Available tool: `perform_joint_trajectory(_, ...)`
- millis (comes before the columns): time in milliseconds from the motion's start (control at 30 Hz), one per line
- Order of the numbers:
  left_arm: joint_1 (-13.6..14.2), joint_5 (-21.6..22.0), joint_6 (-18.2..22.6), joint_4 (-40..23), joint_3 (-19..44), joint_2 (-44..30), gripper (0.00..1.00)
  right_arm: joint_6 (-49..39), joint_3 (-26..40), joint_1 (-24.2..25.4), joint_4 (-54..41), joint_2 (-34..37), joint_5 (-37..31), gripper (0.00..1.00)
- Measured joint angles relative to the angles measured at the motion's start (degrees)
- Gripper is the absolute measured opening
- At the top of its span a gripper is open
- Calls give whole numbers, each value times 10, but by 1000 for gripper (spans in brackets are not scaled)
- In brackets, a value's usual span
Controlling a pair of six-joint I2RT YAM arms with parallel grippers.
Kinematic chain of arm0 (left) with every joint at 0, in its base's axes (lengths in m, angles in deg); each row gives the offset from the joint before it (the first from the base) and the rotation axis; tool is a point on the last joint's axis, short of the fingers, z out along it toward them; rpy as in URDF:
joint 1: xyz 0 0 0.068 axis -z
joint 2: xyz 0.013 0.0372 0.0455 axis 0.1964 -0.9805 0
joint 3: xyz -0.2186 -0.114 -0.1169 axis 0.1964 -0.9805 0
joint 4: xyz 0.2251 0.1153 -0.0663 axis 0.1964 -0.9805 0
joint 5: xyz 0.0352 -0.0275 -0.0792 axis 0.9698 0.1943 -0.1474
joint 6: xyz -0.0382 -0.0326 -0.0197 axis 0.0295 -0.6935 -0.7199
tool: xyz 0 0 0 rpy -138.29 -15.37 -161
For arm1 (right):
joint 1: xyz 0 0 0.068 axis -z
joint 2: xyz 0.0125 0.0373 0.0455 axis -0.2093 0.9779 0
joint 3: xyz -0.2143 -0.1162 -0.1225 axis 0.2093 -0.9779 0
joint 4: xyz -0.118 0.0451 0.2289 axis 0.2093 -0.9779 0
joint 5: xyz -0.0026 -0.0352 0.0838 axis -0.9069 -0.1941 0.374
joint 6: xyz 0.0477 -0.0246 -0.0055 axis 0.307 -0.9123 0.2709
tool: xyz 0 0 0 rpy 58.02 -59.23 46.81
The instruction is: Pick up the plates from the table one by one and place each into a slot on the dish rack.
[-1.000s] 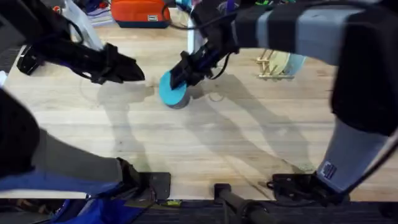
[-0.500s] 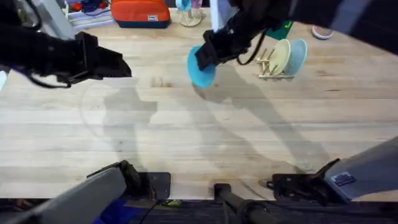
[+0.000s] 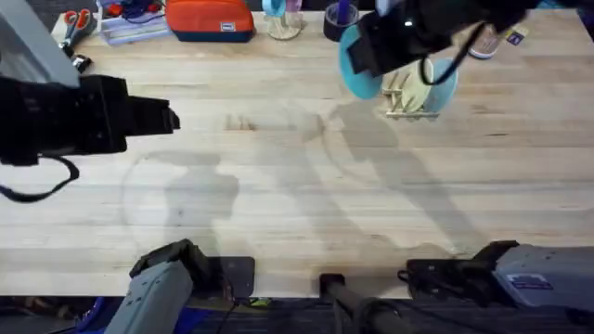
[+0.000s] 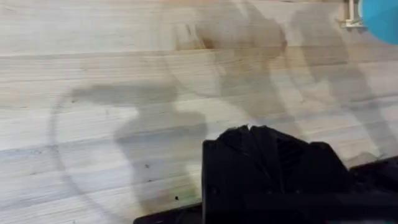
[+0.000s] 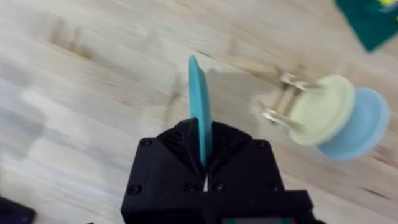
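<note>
My right gripper (image 3: 369, 48) is shut on the rim of the turquoise plate (image 3: 356, 63) and holds it on edge in the air, just left of the dish rack (image 3: 401, 100). The right wrist view has the turquoise plate (image 5: 199, 106) edge-on between my fingers, with the rack (image 5: 283, 104) beyond it. A cream plate (image 3: 418, 85) and a pale blue plate (image 3: 445, 78) stand upright in the rack. My left gripper (image 3: 167, 117) hovers shut and empty over the left part of the table (image 3: 297, 204); its fingertips (image 4: 249, 129) meet in the left wrist view.
An orange case (image 3: 209, 19), cups (image 3: 278, 17) and a tray of small items (image 3: 125, 19) line the table's far edge. A green board (image 5: 373, 18) lies beyond the rack.
My right arm has carried the turquoise plate up from the table's middle, rightward and back, to beside the rack. The left arm has drawn back to the left.
</note>
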Motion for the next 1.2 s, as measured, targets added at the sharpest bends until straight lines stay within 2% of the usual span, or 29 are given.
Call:
perform_joint_trajectory(233, 0, 5, 0, 1, 0, 11, 40, 0, 0, 0, -55, -36, -76, 33)
perform_joint_trajectory(400, 0, 10, 0, 1, 0, 11, 40, 3, 0, 0, -59, -51, -110, 32)
perform_joint_trajectory(467, 0, 11, 1, 1, 0, 11, 72, 4, 0, 0, -59, -55, -118, 32)
perform_joint_trajectory(633, 0, 12, 3, 1, 0, 11, 827, 5, 0, 0, -60, -62, -124, 32)
perform_joint_trajectory(667, 0, 12, 1, 1, 0, 11, 950, 7, 0, 0, -60, -63, -125, 32)
perform_joint_trajectory(700, 0, 13, 2, 0, 0, 11, 981, 10, 0, 0, -60, -64, -126, 32)
perform_joint_trajectory(933, 0, 13, 2, -3, 0, 11, 993, 50, 0, 11, -61, -85, -129, 32)
perform_joint_trajectory(1200, 0, 13, 2, -3, 0, 11, 993, 68, 0, 51, -88, -114, -131, 32)
